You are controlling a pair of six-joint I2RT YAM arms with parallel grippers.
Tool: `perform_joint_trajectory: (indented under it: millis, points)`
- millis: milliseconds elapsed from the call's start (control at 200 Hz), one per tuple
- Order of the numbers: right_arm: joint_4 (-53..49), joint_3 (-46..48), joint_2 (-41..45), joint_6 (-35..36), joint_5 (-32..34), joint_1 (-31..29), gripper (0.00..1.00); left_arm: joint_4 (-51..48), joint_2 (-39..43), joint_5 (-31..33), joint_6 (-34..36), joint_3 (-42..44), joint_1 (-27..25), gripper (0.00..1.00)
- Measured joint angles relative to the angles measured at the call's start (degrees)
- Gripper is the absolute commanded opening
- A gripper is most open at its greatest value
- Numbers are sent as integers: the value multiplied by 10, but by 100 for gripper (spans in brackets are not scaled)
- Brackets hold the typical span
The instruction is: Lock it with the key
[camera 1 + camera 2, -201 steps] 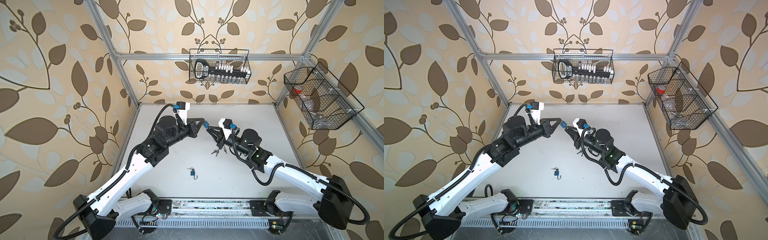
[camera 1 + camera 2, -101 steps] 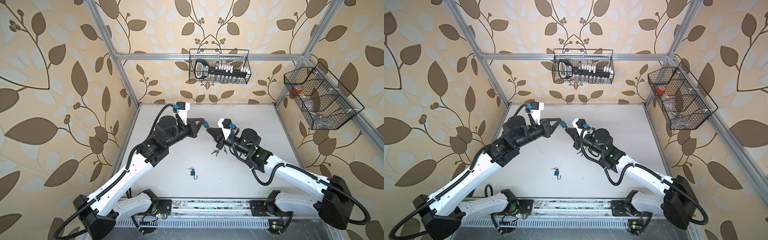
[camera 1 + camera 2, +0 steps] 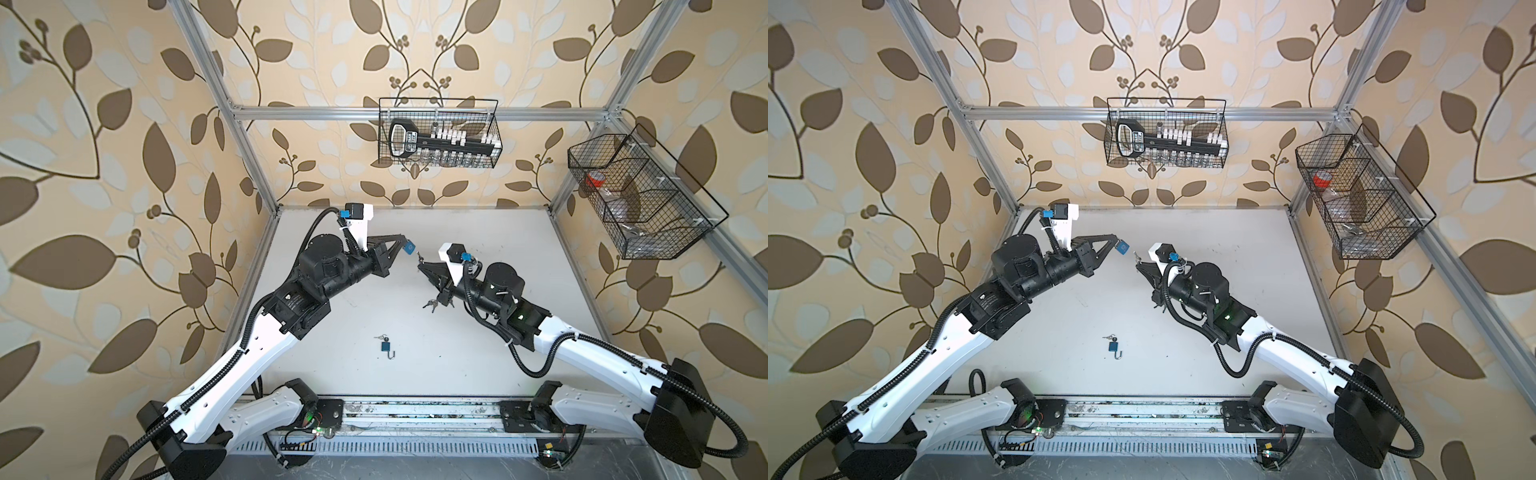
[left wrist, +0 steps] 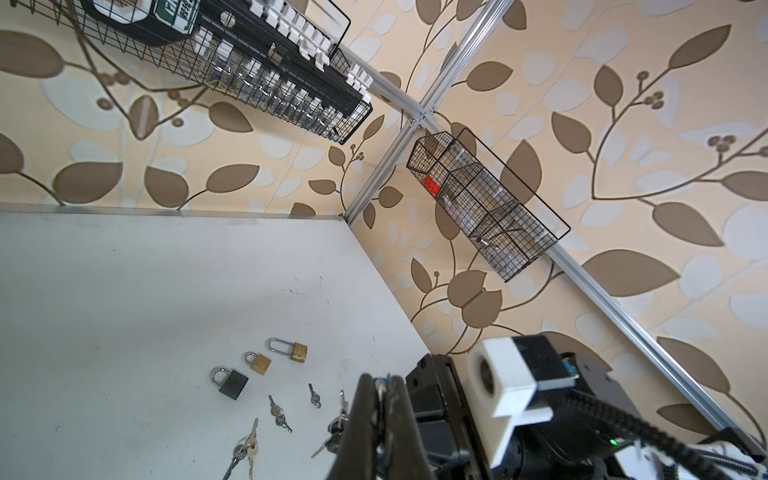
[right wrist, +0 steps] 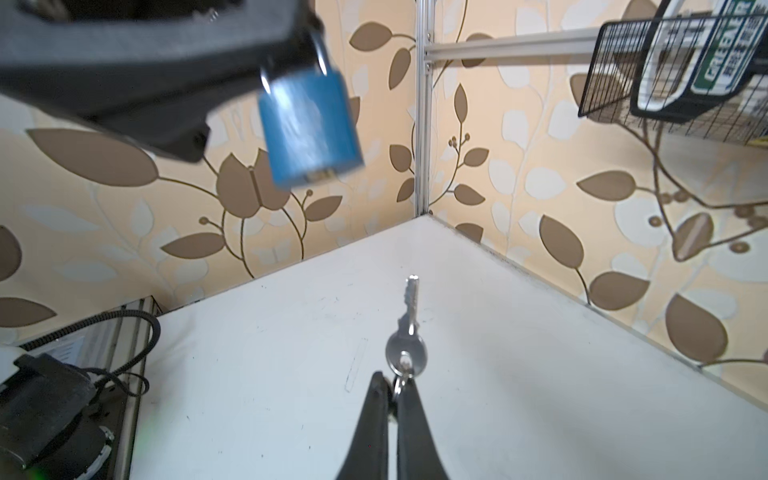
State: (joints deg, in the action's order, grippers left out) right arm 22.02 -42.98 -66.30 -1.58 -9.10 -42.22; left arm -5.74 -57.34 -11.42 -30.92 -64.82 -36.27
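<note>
Right wrist view, basket label [image 5: 725,45] apparently reading GREENER, blue padlock [image 5: 309,133], key [image 5: 409,328]

Seemingly a robotics lab cell: aluminium frame [image 3: 311,111], wallpaper panels [image 3: 104,166], hanging wire baskets [image 3: 457,160], two robot arms [image 3: 257,353] at a white tabletop [image 3: 498,232].

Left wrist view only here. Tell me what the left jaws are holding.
Observer: The left gripper is shut on the shackle of a blue padlock. The lock's body sticks out clear of the jaws.
Operator: Now report the right gripper.
Observer: The right gripper is shut on a key at its ring end. The blade sticks out past the tips.
Operator: Give me key against padlock.
Observer: Apart. In both top views the key's tip faces the padlock across a gap, and it is not inserted.
</note>
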Motion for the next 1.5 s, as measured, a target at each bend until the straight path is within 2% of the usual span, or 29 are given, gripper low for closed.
perform_joint_trajectory:
  millis: [210,340,525,630,725,895,1120,1290,1500]
  points:
    - [-35,25,23,6,19,2,0,-9,1,7,4,-10,0,0]
    - [-74,25,28,0,34,5,0,-62,-7,34,16,-39,4,0]
    - [-160,18,-5,-49,56,7,0,-148,-42,87,29,-77,8,0]
    - [-204,17,-19,-83,61,8,0,-187,-70,89,24,-74,24,0]
    - [-243,-2,-48,-109,57,11,0,-189,-88,63,5,-45,61,0]
    - [-293,-86,-160,-138,33,14,0,-169,-98,-8,-49,44,141,0]
    - [-350,-162,-269,-158,23,14,0,-142,-85,-64,-97,109,214,0]
    - [-397,-243,-355,-160,20,14,0,-124,-63,-88,-114,124,245,0]
    - [-437,-273,-402,-163,20,14,0,-116,-61,-97,-116,124,247,0]
